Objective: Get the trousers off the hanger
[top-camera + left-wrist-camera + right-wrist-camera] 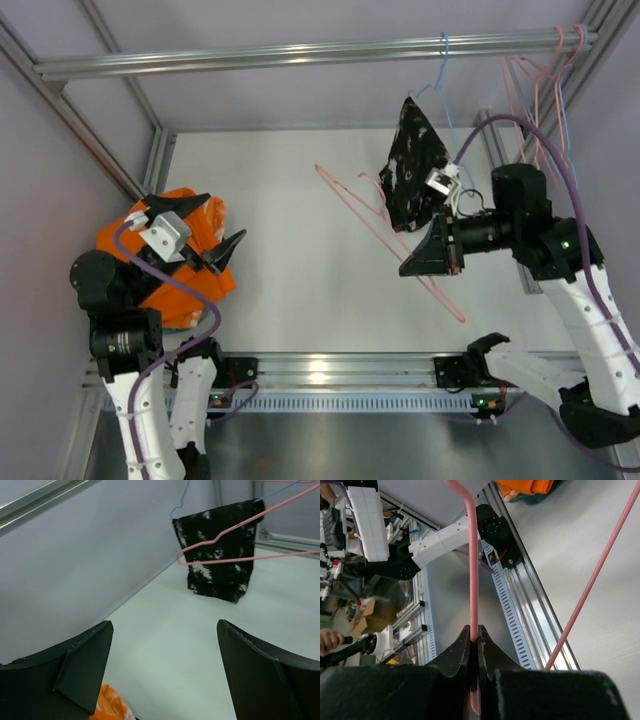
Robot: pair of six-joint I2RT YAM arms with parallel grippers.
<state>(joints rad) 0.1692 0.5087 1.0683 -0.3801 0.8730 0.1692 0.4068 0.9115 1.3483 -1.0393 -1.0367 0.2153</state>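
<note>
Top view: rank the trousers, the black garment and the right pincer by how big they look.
1. Trousers, though partly hidden by the left arm.
2. Black garment; it hangs nearer the camera, so it may look oversized.
3. Right pincer, shut on the hanger.

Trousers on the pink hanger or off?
Off: trousers lie heaped at left on the table; the bare hanger is clamped in the right gripper.
</note>
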